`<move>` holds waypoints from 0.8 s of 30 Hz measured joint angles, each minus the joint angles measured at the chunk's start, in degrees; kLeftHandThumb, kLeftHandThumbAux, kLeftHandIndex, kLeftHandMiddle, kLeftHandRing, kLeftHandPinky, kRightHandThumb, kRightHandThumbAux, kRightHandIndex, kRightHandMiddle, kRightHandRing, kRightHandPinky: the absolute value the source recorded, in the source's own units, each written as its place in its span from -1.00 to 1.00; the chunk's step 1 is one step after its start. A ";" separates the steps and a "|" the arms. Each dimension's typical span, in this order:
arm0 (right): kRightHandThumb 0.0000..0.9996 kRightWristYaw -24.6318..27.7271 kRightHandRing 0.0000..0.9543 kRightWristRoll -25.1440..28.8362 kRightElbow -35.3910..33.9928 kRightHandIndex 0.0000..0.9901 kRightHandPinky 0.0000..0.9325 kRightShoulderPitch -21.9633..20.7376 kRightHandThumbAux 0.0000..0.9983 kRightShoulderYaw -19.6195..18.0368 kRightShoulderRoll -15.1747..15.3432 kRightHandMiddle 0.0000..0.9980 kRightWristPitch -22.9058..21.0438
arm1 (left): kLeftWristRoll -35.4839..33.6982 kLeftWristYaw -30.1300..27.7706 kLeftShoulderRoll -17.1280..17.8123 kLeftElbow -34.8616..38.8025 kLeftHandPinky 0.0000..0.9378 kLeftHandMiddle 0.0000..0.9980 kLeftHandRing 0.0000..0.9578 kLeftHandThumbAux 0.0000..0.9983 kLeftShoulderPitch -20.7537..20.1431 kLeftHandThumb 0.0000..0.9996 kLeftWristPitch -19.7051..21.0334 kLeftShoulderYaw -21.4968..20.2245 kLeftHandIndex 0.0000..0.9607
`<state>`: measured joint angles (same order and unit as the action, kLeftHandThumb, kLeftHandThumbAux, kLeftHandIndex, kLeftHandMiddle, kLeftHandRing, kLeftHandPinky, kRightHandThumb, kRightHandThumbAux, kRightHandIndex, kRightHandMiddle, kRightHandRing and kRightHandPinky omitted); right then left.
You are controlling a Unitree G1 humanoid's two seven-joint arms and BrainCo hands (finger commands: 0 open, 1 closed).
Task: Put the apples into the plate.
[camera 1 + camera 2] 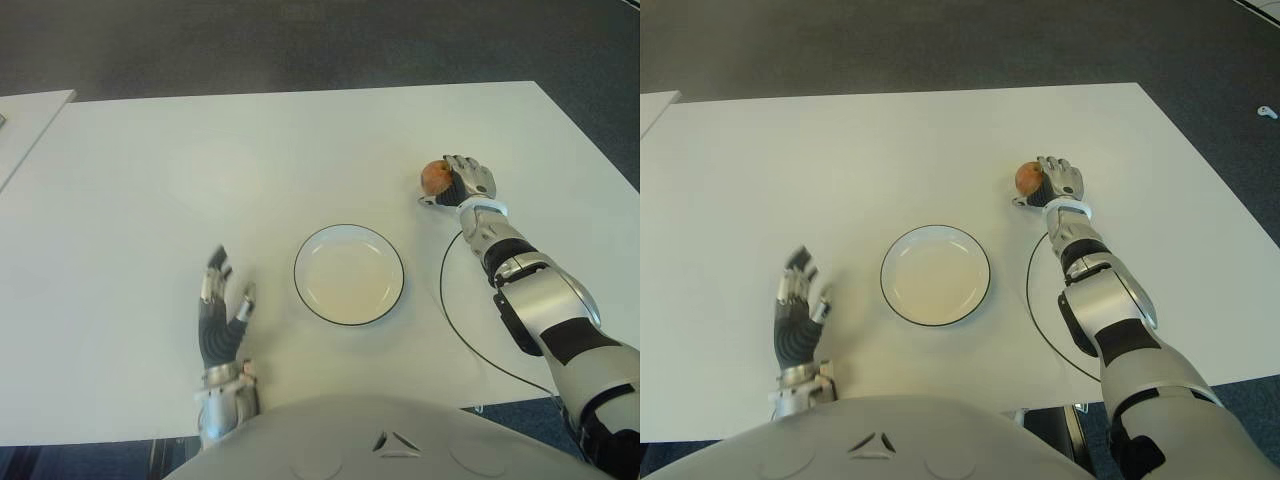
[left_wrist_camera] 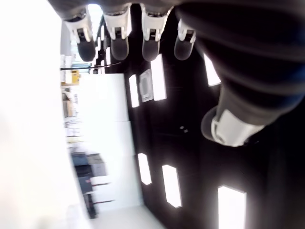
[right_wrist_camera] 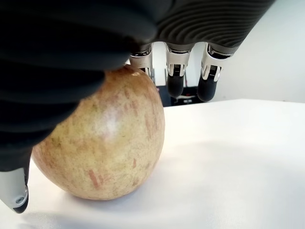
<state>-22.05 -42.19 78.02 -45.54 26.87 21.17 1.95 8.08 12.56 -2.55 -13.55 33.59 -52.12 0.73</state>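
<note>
One reddish-yellow apple (image 1: 435, 177) sits on the white table (image 1: 150, 180), far right of the white, black-rimmed plate (image 1: 300, 290), which holds nothing. My right hand (image 1: 468, 183) is pressed against the apple's right side. In the right wrist view the apple (image 3: 105, 143) fills the space under the palm, with the fingers (image 3: 174, 81) stretched out past it and the thumb low beside it, not wrapped round it. My left hand (image 1: 222, 300) shows left of the plate, fingers spread, holding nothing.
A thin black cable (image 1: 442, 280) loops over the table between the plate and my right forearm. A second white table edge (image 1: 30, 120) shows at the far left. Dark floor lies beyond the table's far edge.
</note>
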 measured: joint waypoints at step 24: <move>0.39 -2.33 0.38 0.45 0.02 -0.13 0.39 0.67 0.42 0.10 0.28 0.34 -0.15 | -0.82 -1.04 0.16 -0.09 -0.97 -0.92 -0.95 0.13 0.50 -0.67 -0.63 -0.05 -0.85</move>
<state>-24.39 -41.74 78.04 -44.88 26.97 21.45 1.80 7.26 11.52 -2.39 -13.64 34.09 -52.75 0.68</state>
